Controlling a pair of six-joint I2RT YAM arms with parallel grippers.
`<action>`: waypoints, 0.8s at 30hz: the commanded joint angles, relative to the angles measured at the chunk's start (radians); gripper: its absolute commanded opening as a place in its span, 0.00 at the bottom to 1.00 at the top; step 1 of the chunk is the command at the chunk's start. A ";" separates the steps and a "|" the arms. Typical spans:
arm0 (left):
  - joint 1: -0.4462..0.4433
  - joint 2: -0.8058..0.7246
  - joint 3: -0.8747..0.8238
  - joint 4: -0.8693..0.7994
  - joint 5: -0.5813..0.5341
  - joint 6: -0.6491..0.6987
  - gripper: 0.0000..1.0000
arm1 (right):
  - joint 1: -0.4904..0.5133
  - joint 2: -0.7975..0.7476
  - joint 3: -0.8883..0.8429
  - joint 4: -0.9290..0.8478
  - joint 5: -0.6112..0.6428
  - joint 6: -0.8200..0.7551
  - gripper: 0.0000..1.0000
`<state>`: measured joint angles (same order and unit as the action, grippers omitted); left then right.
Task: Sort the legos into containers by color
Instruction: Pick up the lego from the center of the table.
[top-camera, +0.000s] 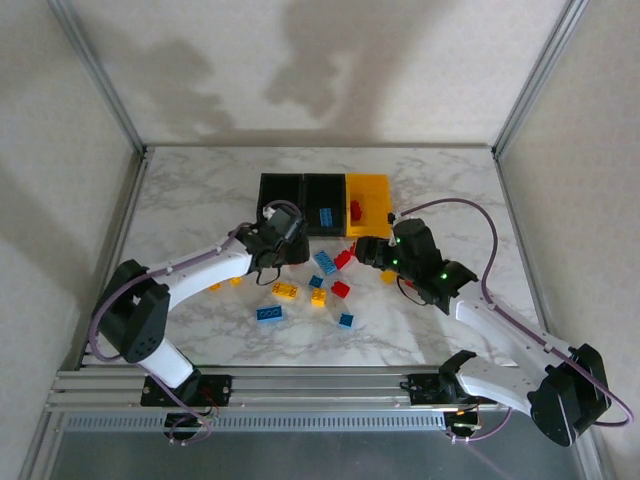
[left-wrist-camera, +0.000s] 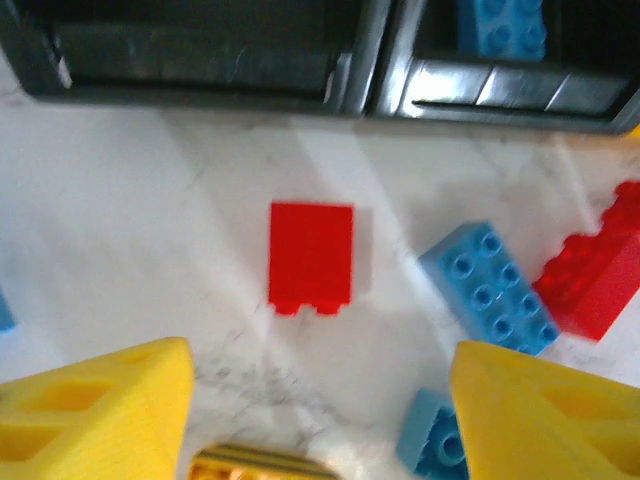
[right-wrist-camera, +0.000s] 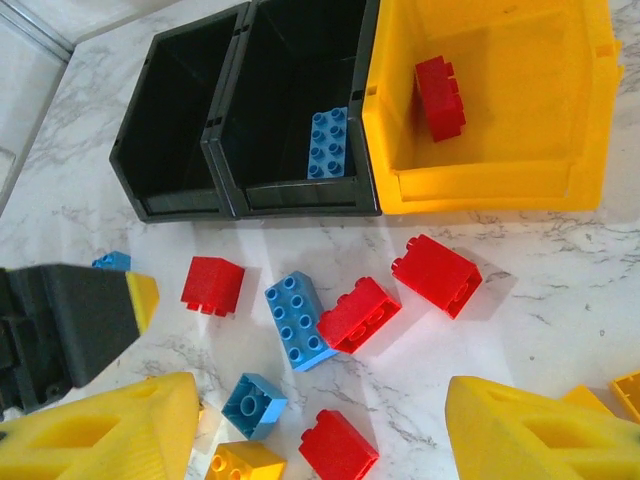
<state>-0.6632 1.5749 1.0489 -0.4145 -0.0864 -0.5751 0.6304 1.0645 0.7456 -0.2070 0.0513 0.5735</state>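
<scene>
Three joined bins are seen in a row beyond both pairs of jaws. The left black bin (right-wrist-camera: 175, 205) has its interior in shadow. In the middle black bin (right-wrist-camera: 300, 195) a blue eight-stud brick (right-wrist-camera: 329, 142) is lying near the front wall, and in the yellow-orange bin (right-wrist-camera: 480, 185) a red brick (right-wrist-camera: 440, 97) is resting on the floor. The left arm (top-camera: 200, 268) is stretched from its base up and to the right, so that the left jaws are held just short of the left black bin. They are spread wide with nothing between them, and a loose red brick (left-wrist-camera: 311, 255) is lying apart from them on the worktop (top-camera: 190, 200) just ahead, its studs turned toward them. The right arm (top-camera: 500, 325) is reached from its base up and to the left, with the right jaws held in front of the yellow-orange bin. These too are parted and nothing is gripped. A small blue brick (right-wrist-camera: 254, 405), a small red brick (right-wrist-camera: 338, 445) and a yellow brick (right-wrist-camera: 245, 462) are lying on the worktop beneath the gap. Farther ahead of the right jaws, a long blue brick (right-wrist-camera: 297, 320) is set beside two more red ones. The worktop is patterned like white marble. It is framed by aluminium posts (top-camera: 100, 75) and pale walls, and a slotted rail (top-camera: 300, 385) is fixed along its near edge.
</scene>
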 joint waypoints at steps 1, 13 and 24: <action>0.004 -0.069 -0.034 -0.082 0.046 0.050 0.75 | 0.012 0.010 -0.015 0.017 -0.006 0.011 0.67; -0.019 0.002 -0.090 -0.153 0.136 0.135 0.94 | 0.022 0.026 -0.017 0.021 0.003 0.010 0.68; -0.044 0.068 -0.115 -0.128 0.151 0.140 0.88 | 0.022 0.037 -0.014 0.017 0.020 0.009 0.68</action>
<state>-0.6968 1.6211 0.9504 -0.5243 0.0555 -0.4583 0.6403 1.0943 0.7372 -0.1978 0.0528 0.5735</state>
